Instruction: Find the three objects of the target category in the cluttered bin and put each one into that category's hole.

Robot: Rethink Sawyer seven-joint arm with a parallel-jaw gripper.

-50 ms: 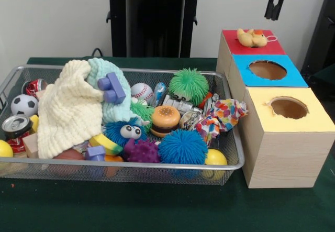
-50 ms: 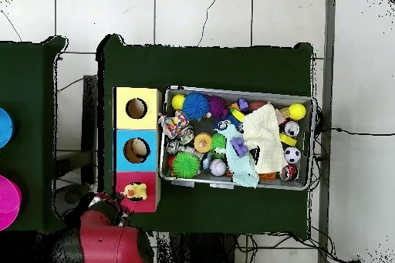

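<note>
A yellow rubber duck (image 1: 252, 37) lies on the red top of the far box (image 1: 261, 47), over the round hole there. My gripper (image 1: 274, 16) hangs closed and empty above and just right of the duck, well clear of it. In the overhead view the duck (image 2: 136, 192) rests on the red box (image 2: 148, 202), with the red arm (image 2: 104, 237) beside it. The blue box (image 1: 290, 77) and the yellow box (image 1: 319, 119) each show an open round hole. The wire bin (image 1: 131, 165) is full of toys.
The bin holds a cream knitted cloth (image 1: 65, 106), a teal cloth (image 1: 107, 69), a purple block (image 1: 112, 88), green (image 1: 189, 84) and blue (image 1: 183, 147) fuzzy balls, a toy burger (image 1: 165, 119), a baseball (image 1: 141, 91), a soccer ball (image 1: 24, 105) and cans. A colourful rag (image 1: 222, 116) hangs over its right rim.
</note>
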